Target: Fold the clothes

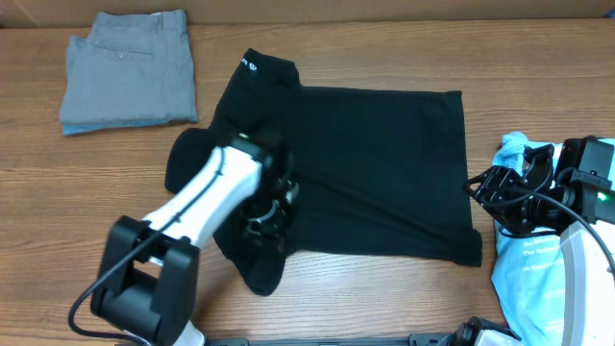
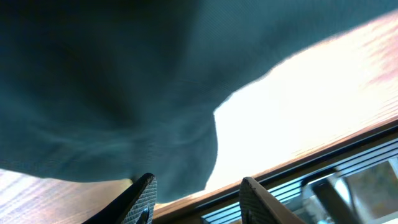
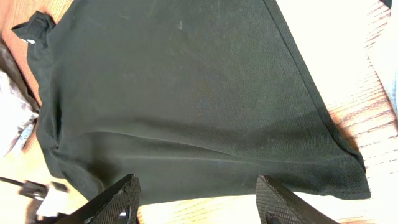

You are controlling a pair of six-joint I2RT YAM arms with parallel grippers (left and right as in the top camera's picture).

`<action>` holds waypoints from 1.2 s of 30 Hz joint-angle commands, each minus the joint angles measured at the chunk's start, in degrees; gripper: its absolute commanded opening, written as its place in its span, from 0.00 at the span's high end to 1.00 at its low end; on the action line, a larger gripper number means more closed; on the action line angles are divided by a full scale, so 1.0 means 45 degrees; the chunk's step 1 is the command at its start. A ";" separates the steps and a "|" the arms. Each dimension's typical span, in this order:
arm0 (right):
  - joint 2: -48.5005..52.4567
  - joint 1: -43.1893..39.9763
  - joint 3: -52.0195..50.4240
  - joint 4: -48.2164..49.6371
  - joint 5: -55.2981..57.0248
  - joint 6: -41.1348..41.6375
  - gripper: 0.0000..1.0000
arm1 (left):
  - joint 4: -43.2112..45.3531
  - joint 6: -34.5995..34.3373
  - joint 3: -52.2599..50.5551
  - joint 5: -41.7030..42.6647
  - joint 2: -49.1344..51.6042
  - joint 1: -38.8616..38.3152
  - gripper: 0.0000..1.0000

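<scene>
My shirt [image 1: 375,163] is plain black all over, with a small white logo [image 1: 252,65] on its sleeve. Close up from my left wrist it takes a dark blue-green cast. From my right wrist it looks a faintly olive black with a fine knit grain. The tee [image 1: 527,279] is light blue with white printing. The folded garment [image 1: 130,69] is an unpatterned mid grey, its seams the same grey. The table [image 1: 384,298] is warm brown wood with a streaky grain. My left arm [image 1: 207,192] is white with black joints. My left claw [image 2: 196,186] and right claw [image 3: 198,183] are both black, their fingers covered in a fine cross-hatched pattern.
</scene>
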 commanded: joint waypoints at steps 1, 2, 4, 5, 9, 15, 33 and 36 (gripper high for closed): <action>-0.0126 -0.0015 0.0359 0.0039 -0.0078 -0.0136 0.36 | -0.0049 -0.1035 -0.0403 -0.0636 -0.0087 -0.1171 0.53; -0.0126 -0.0015 0.0359 0.0039 -0.0073 -0.0136 0.36 | -0.0087 -0.1273 -0.0520 -0.0641 -0.0087 -0.1447 0.53; -0.0126 -0.0015 0.0359 0.0039 -0.0073 -0.0136 0.36 | -0.0087 -0.1826 -0.0942 -0.0695 -0.0087 -0.2152 0.53; -0.0126 -0.0015 0.0359 0.0044 -0.0073 -0.0136 0.36 | -0.0058 -0.2186 -0.1146 -0.0879 -0.0087 -0.2390 0.51; -0.0126 -0.0015 0.0359 0.0019 -0.0078 -0.0141 0.36 | 0.0092 -0.3381 -0.1880 -0.1632 -0.0087 -0.2807 0.49; -0.0126 -0.0015 0.0359 -0.0092 -0.0078 -0.0151 0.37 | 0.0350 -0.3512 -0.2652 -0.1603 -0.0087 -0.2827 0.47; -0.0126 -0.0019 0.0359 -0.0063 -0.0073 -0.0539 0.37 | 0.0641 -0.3803 -0.2283 -0.2705 -0.0087 -0.2861 0.96; -0.0126 -0.0019 0.0359 -0.0019 -0.0073 -0.0534 0.37 | -0.2778 -0.3449 0.0223 -0.3827 -0.0087 -0.2861 0.96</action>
